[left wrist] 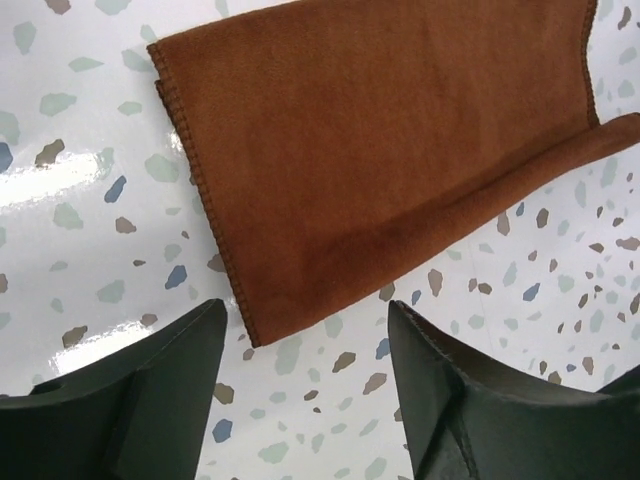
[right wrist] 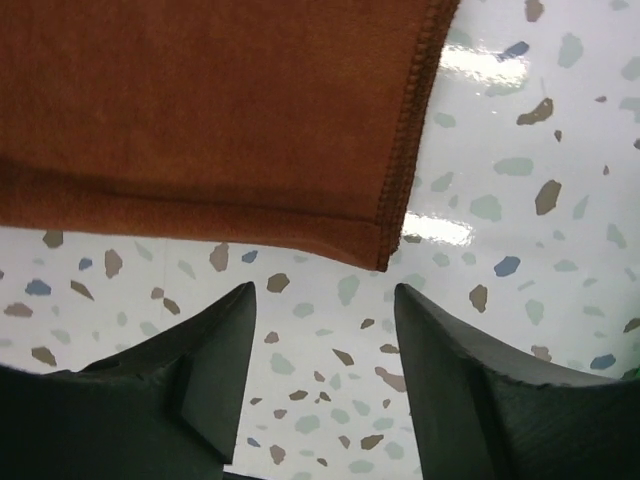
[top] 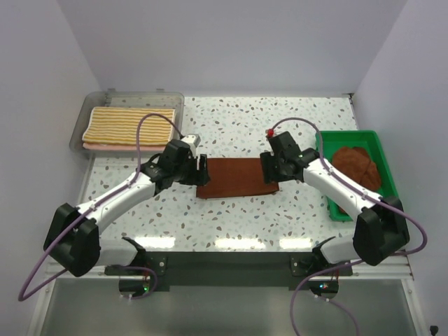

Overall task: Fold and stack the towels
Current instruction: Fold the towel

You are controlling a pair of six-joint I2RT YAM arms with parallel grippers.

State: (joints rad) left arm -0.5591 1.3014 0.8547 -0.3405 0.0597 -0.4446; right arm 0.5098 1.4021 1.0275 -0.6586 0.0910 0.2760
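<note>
A rust-brown towel [top: 236, 178] lies folded flat in the middle of the table, also in the left wrist view [left wrist: 380, 150] and the right wrist view [right wrist: 210, 120]. My left gripper [top: 203, 170] hangs open just off its left edge, nothing between the fingers [left wrist: 306, 312]. My right gripper [top: 267, 168] hangs open just off its right edge, likewise empty [right wrist: 325, 295]. A yellow-and-white striped towel [top: 129, 126] sits folded on a salmon-pink towel [top: 105, 148] in the bin. A second rust-brown towel [top: 357, 166] lies crumpled in the tray.
The clear grey bin [top: 84, 119] stands at the back left. The green tray [top: 381, 150] stands at the right edge of the table. White walls close in on three sides.
</note>
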